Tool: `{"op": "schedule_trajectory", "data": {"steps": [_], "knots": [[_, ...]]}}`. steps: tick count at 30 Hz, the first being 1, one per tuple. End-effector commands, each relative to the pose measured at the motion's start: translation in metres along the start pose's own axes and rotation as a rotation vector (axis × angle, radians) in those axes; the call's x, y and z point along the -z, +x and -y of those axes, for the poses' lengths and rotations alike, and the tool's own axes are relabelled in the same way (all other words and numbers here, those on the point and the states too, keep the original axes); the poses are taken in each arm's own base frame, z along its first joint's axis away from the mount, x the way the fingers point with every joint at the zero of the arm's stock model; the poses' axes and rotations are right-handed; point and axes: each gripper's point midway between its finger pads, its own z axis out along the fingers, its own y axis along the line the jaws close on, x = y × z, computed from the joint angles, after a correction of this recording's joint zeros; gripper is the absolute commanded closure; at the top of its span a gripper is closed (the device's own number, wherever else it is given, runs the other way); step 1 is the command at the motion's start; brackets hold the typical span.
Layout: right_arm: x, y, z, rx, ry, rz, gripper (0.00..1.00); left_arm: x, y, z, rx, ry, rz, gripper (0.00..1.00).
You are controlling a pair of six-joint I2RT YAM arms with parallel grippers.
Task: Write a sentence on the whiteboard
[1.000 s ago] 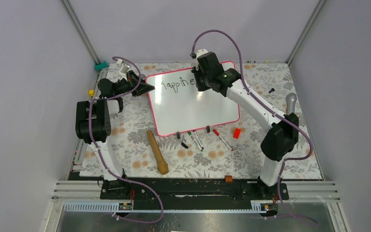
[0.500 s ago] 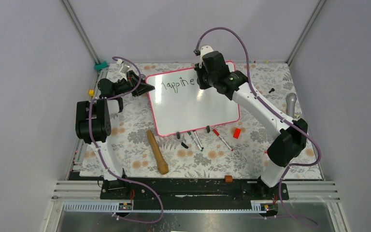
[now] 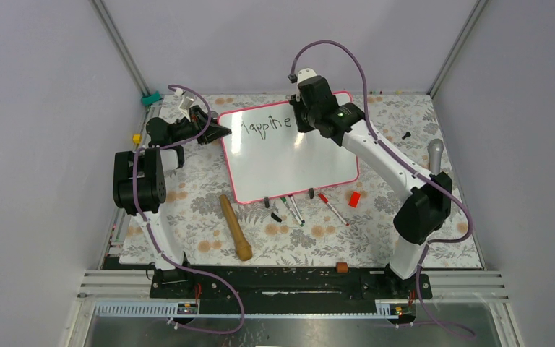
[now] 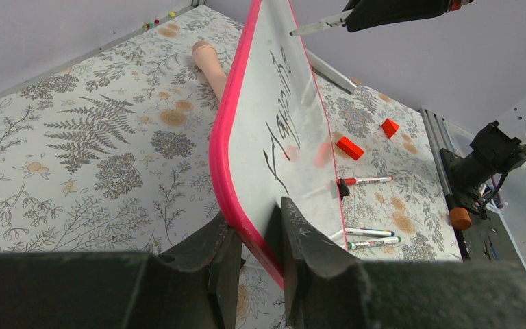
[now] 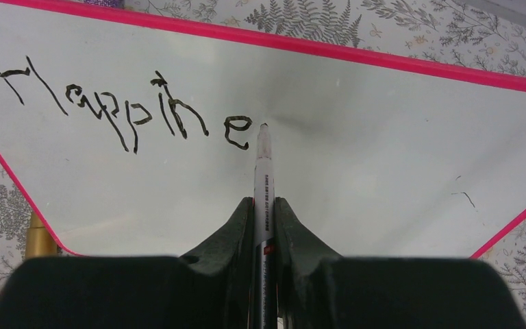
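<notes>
Top view: the whiteboard [image 3: 289, 155] sits on the floral table [image 3: 188, 217], with loose pens [image 3: 294, 210] and a wooden pin [image 3: 235, 226] near it. Left wrist: the left gripper [image 4: 255, 229], jaws barely parted, pinches the board's pink frame. Right wrist: the right gripper [image 5: 264, 205] clamps a white-barrelled marker [image 5: 263, 164]. Ahead of the jaws, its tip sits just right of the sentence [image 5: 120, 110], which reads "Happine".

In my right wrist view the rear of the marker [image 5: 263, 171] disappears between the fingers [image 5: 229, 233] of my right gripper [image 5: 263, 204], and two corners of the whiteboard [image 5: 383, 171] fall outside the picture. From above, my right arm [image 3: 332, 119] covers that gripper, the marker and the board just after the sentence [image 3: 266, 124], whose first letter is partly washed out by glare there. In my left wrist view the top edge cuts off the board's far end, and my left gripper [image 4: 257, 221] hides its near corner.
</notes>
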Motion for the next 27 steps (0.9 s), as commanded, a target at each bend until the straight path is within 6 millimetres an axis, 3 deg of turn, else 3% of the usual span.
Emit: {"op": "schedule_trajectory", "data": {"steps": [1, 15, 27], "knots": [[0.002, -0.016, 0.008, -0.003, 0.043, 0.037, 1.0, 0.006, 0.039, 0.03, -0.198, 0.211, -0.168, 1.0], [-0.01, -0.015, 0.013, -0.006, 0.083, 0.037, 1.0, 0.007, 0.039, 0.029, -0.199, 0.21, -0.168, 1.0], [-0.011, -0.011, -0.004, 0.017, -0.016, 0.016, 1.0, 0.006, 0.039, 0.029, -0.198, 0.21, -0.168, 1.0]]}}
